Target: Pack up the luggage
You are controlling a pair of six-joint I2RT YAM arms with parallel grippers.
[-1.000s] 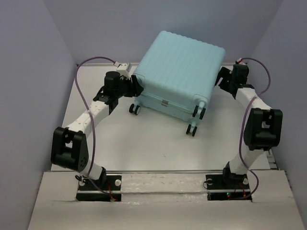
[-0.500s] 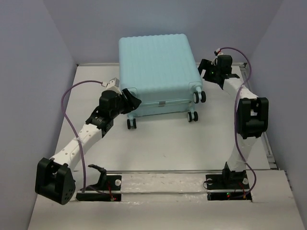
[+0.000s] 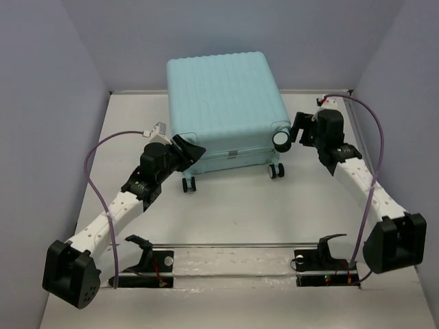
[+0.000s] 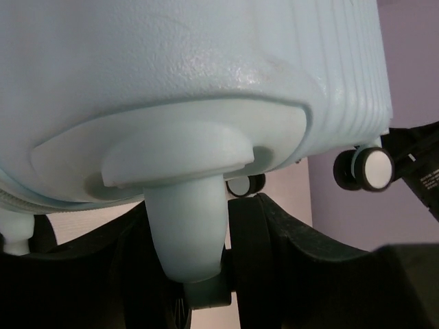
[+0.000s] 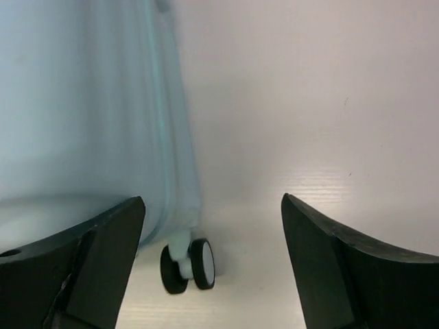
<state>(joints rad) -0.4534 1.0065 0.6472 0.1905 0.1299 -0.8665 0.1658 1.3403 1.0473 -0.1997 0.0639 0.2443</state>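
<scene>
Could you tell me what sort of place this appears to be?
Probably a robotics lab cell: lavender walls enclose a white table, and a pale aqua ribbed hard-shell suitcase sits between the left arm and right arm.

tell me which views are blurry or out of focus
Right wrist: the luggage shell is smeared soft, its ribs barely readable, while its wheel is crisper. Left wrist: close but sharp, with the shell grain visible. Top external: sharp and evenly lit, only a soft shadow under the luggage.
</scene>
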